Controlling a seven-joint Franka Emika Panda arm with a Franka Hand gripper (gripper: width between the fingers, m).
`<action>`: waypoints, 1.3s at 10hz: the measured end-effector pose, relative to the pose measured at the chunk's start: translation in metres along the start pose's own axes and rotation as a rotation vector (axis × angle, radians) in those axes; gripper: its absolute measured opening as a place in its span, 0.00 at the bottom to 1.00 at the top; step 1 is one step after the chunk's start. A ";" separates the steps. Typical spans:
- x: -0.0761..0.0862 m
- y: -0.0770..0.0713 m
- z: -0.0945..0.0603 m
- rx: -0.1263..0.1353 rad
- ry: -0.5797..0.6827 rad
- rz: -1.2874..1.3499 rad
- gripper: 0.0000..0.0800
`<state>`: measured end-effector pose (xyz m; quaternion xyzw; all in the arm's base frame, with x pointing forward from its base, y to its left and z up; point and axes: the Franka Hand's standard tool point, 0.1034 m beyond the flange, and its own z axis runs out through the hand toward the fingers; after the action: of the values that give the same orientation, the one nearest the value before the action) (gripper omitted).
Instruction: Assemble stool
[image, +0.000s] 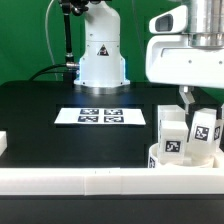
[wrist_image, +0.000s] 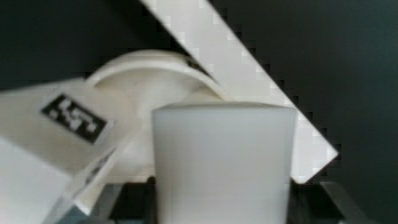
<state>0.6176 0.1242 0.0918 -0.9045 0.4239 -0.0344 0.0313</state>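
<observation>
In the wrist view a chunky white stool leg fills the gap between my dark fingers. My gripper is shut on it. In the exterior view the gripper hangs at the exterior view's right, over a tilted tagged leg. A second tagged leg stands beside it. Both rise from a low white part, probably the seat, mostly hidden by the rail. The wrist view also shows another tagged leg and a rounded white part behind the held leg.
The long white border rail runs along the front and crosses the wrist view diagonally. The marker board lies on the black table in the middle. The robot base stands at the back.
</observation>
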 end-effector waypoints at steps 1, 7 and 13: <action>-0.005 -0.002 0.000 0.006 -0.011 0.160 0.42; -0.006 -0.005 -0.001 0.020 -0.052 0.433 0.66; 0.000 -0.013 -0.021 0.067 -0.038 0.113 0.81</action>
<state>0.6258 0.1325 0.1142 -0.8780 0.4723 -0.0293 0.0715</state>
